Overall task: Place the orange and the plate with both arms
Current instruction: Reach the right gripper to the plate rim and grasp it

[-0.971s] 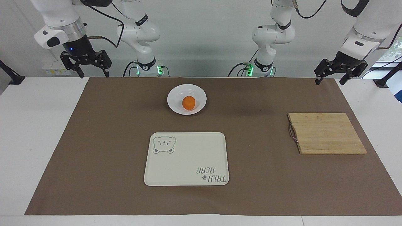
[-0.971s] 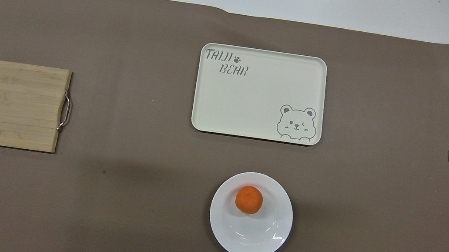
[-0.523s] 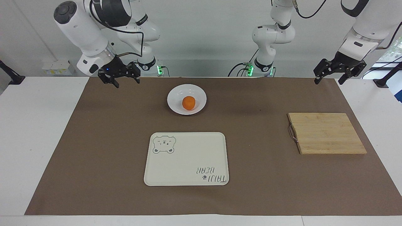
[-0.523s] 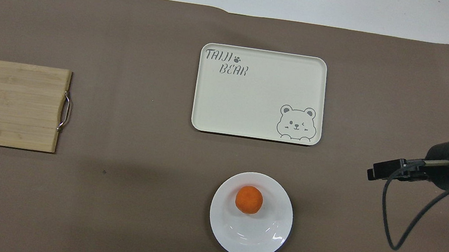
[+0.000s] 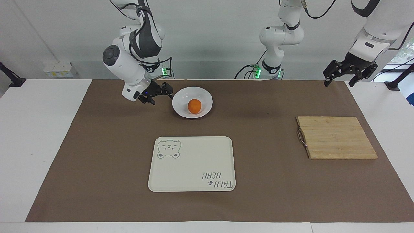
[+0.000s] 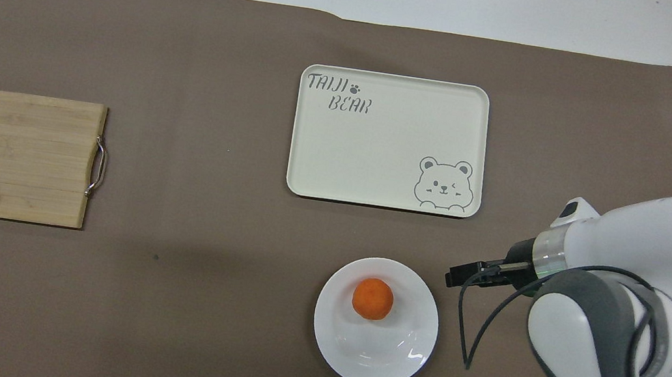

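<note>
R gripper (image 5: 159,95), jaws open & empty, now sits low just beside the plate (image 5: 181,97) on the R arm's end; a sec ago it hung high over that table corner, so it has swung in and dropped toward the rim. Looks like an approach to grab the plate edge, no contact yet afaict. Taking the plate as clock centre, 12 pointing away from the robots: orange (image 5: 194,106) rests in the plate, slightly toward 12; tray (image 5: 194,161) lies at 12, apart from it. L gripper (image 5: 348,72), also open w/ nothing in it, waits up over the L arm's end, barely moved. Cutting board (image 5: 336,137) lies toward that end, untouched.
</note>
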Controlling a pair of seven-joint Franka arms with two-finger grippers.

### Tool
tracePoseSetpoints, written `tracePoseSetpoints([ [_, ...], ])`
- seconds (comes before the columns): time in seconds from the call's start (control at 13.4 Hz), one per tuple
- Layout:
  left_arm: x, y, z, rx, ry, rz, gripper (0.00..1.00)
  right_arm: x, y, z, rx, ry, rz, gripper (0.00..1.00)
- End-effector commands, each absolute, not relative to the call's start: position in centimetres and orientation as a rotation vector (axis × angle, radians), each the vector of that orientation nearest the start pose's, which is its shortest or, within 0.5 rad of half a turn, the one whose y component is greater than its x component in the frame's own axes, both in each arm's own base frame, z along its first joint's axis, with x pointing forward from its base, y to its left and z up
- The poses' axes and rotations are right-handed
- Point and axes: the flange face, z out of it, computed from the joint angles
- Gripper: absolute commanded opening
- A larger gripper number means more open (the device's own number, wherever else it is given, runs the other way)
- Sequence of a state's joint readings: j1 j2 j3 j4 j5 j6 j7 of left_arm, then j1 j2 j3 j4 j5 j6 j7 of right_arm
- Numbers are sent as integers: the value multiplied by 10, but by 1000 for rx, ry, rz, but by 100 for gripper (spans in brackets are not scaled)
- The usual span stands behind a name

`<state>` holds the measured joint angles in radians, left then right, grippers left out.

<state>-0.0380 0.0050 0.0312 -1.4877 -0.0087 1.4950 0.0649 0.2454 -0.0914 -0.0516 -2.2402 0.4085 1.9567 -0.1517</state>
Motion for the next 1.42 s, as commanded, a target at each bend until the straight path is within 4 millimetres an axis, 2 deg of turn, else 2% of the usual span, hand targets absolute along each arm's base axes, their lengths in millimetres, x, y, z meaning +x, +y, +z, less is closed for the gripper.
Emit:
tracePoseSetpoints([
  [0.0, 541, -4, 655, -3162, 102, 6, 100, 455, 116, 360, -2686, -219, 261, 100],
  [0.15, 541, -2, 655, -3162, 97, 6, 100, 441, 121, 339, -2627, -237, 254, 100],
  [0.37, 541, -2, 655, -3162, 97, 6, 100, 426, 114, 314, -2569, -222, 247, 100],
  [0.6, 541, -2, 655, -3162, 97, 6, 100, 410, 111, 278, -2488, -169, 222, 100],
  [0.82, 541, -2, 655, -3162, 97, 6, 100, 407, 112, 274, -2481, -152, 231, 100],
  [1.05, 541, -2, 655, -3162, 97, 6, 100, 390, 113, 270, -2433, -71, 252, 100],
  [1.27, 541, -2, 655, -3162, 97, 6, 100, 383, 112, 268, -2428, -66, 268, 100],
  [1.34, 541, -2, 655, -3162, 97, 6, 100, 384, 112, 268, -2427, -64, 268, 89],
])
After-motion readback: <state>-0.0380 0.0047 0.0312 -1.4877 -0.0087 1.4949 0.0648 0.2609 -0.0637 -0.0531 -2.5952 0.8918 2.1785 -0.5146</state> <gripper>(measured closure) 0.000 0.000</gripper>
